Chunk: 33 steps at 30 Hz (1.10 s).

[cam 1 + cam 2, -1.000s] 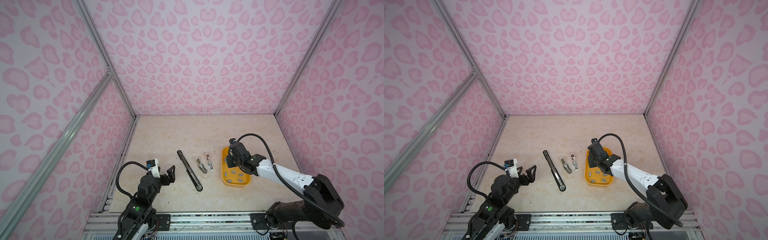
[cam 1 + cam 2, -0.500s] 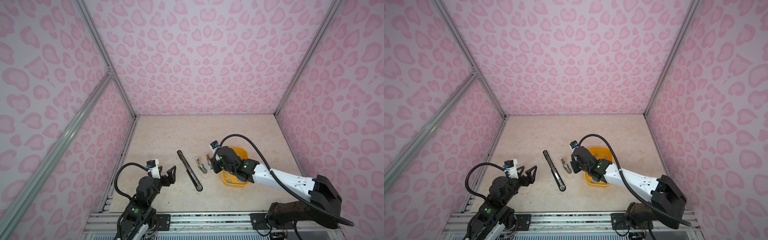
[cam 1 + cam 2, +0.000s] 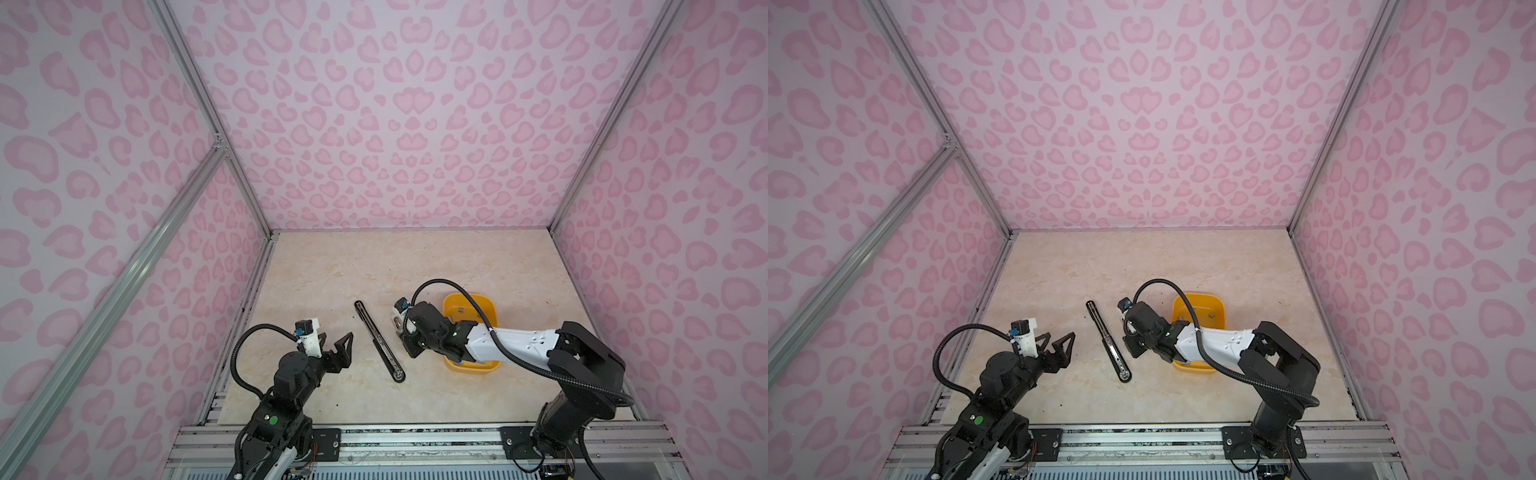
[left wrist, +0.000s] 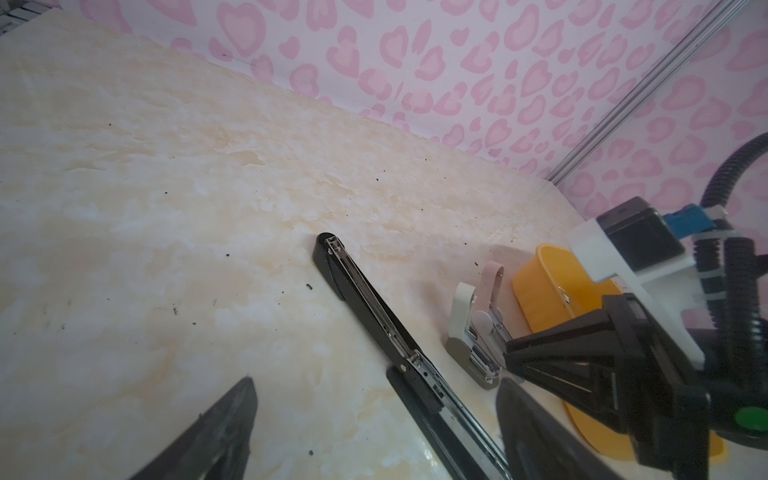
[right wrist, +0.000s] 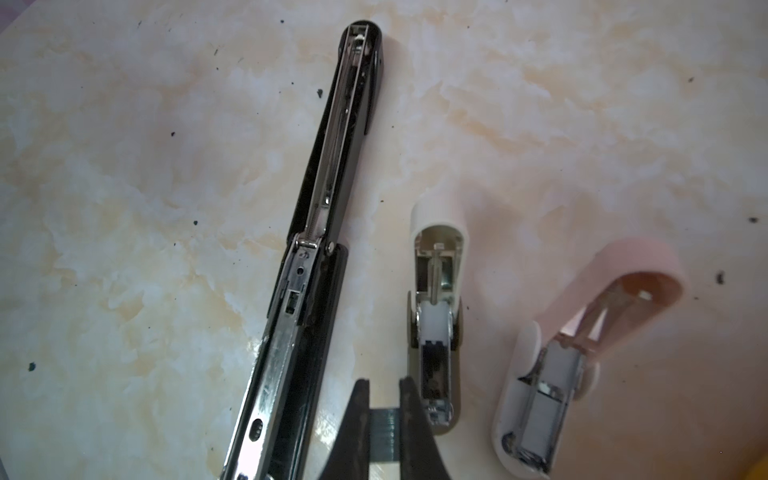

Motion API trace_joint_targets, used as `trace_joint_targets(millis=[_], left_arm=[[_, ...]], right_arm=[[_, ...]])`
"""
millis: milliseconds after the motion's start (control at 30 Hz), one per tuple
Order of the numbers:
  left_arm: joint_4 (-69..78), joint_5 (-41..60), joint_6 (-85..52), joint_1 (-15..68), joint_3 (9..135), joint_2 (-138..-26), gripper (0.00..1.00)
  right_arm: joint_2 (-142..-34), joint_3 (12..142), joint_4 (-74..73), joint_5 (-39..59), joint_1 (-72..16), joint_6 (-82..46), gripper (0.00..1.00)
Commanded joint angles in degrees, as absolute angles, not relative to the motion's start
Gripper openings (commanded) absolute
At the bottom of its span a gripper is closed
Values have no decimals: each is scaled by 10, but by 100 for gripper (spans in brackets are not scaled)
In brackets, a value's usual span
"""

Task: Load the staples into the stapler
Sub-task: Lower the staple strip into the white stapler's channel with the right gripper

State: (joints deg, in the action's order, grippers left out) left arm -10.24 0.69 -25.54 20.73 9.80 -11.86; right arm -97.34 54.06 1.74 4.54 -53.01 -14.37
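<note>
Right gripper [image 5: 385, 392]: jaws narrow, clamped on a short grey strip of staples [image 5: 384, 434]. The strip sits just beside the black stapler [image 5: 324, 216], between it and the white stapler [image 5: 436, 316]. Black stapler lies opened out flat, channel exposed. Pink stapler [image 5: 582, 353] lies beyond the white one. Left gripper [image 3: 337, 337]: jaws wide, nothing between them, near the black stapler's opposite side, not touching.

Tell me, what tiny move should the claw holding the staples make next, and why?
Probably shift the right claw toward the white stapler and lower it over its open channel. The claw pinches a staple strip just beside that stapler, not yet in any channel.
</note>
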Motion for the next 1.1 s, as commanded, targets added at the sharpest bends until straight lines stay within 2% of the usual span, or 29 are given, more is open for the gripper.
trace_joint_targets(millis=[0,333,533,833,1067], left_arm=[[-89,11,-259,207,97,-109,91],[-99,4,-262,207,92,-77,91],[-82,34,-253,208,88,-88,89],[-64,50,-246,211,96,-133,85],[-68,42,-248,214,95,-124,85]], right_arm=[[-989,543,3,61,-513,-138,10],[-997,544,2,58,-494,-134,10],[-1012,564,32,17,-510,-135,9],[-1019,570,38,17,-515,-136,8],[-1030,580,46,12,-515,-139,8]])
